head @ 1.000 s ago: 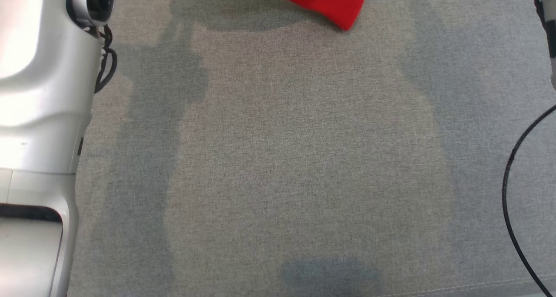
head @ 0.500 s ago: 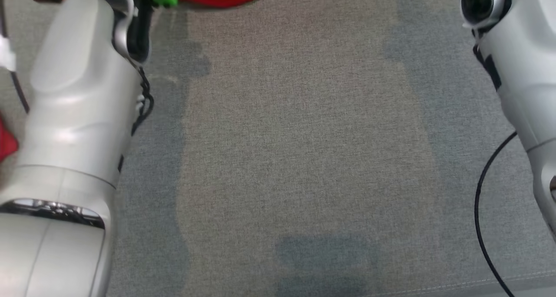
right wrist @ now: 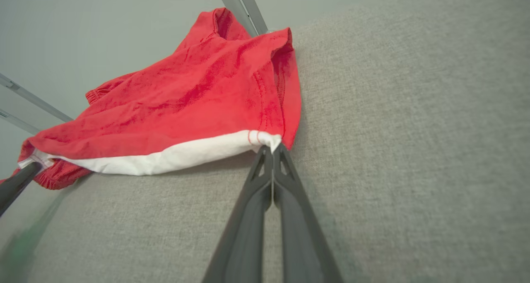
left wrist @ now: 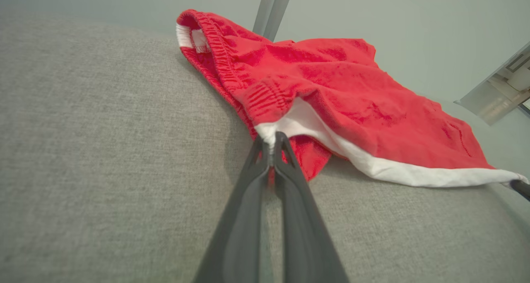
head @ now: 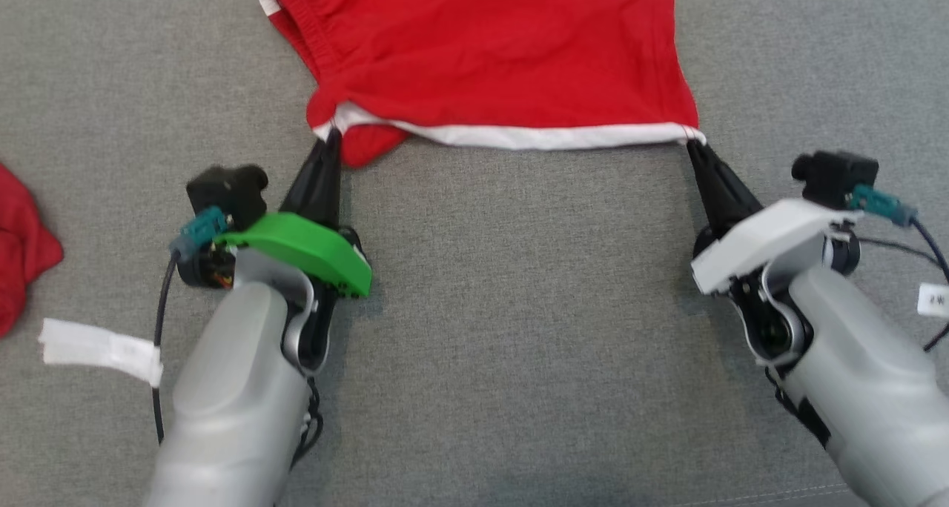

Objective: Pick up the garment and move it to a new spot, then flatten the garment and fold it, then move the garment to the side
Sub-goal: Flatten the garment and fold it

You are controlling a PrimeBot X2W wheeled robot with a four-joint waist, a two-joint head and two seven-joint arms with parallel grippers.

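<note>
Arms spread wide, the left gripper (head: 331,142) pinches one corner of the red garment (head: 489,62) and the right gripper (head: 695,147) the other, drawing its white hem (head: 519,136) taut while the rest of the cloth lies rumpled on the grey cushion (head: 519,307).

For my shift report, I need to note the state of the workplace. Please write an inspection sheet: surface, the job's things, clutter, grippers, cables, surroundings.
Surface: grey fabric surface, bare between the two arms.
Job's things: red garment lying partly spread, its white hem stretched between the grippers.
Clutter: second red cloth at the left edge of the head view.
Grippers: left gripper shut on the hem's left corner; right gripper shut on its right corner.
Cables: black cable with a white label beside the left arm; dark cable at the right wrist.
Surroundings: pale wall and a metal bar behind the surface.
</note>
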